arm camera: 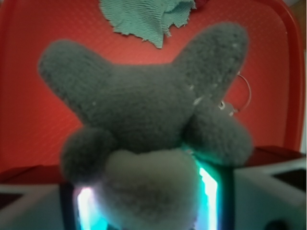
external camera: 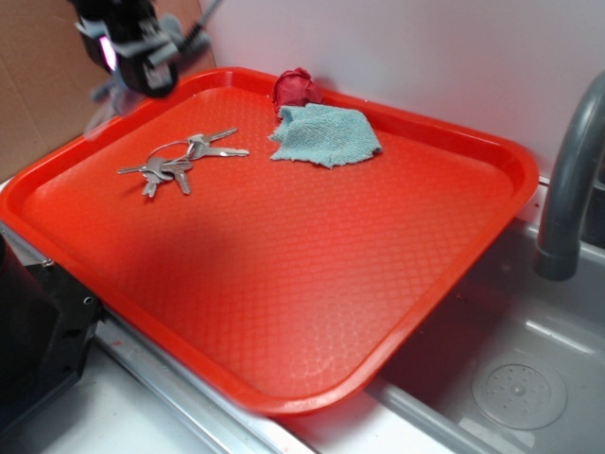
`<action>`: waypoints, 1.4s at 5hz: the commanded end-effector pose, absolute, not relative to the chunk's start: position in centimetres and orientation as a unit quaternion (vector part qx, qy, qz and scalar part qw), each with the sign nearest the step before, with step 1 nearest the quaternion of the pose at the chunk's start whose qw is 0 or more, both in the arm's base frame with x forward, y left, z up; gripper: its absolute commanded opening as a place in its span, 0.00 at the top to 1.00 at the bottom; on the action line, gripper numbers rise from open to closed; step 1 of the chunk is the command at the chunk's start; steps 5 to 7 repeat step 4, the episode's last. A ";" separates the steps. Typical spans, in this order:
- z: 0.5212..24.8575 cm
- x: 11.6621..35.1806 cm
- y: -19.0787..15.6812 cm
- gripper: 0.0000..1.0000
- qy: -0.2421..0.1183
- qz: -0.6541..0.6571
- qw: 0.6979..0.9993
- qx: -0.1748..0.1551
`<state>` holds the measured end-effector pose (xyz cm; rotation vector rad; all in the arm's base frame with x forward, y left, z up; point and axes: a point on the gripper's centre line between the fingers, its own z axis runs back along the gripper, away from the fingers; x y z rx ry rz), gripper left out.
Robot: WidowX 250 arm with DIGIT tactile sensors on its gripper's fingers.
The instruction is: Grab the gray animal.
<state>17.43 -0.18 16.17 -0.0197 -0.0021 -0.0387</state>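
Observation:
The gray animal (arm camera: 144,110) fills the wrist view: a fuzzy gray plush with two spread limbs and a whitish rounded part (arm camera: 148,187) low down. That whitish part sits between the two glowing pads (arm camera: 209,191) of my gripper (arm camera: 146,201), which is shut on it. In the exterior view the gripper (external camera: 132,52) is blurred and hangs in the air over the far left corner of the red tray (external camera: 284,284), with gray fuzz (external camera: 163,47) showing at its tip.
A bunch of silver keys (external camera: 180,161) lies at the tray's far left. A teal cloth (external camera: 326,134) and a small red object (external camera: 296,87) sit at the far rim. A gray faucet (external camera: 567,189) and sink (external camera: 510,378) are on the right.

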 end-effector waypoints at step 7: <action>21.5 17.2 -0.7 1.00 -0.045 -0.011 0.999 0.002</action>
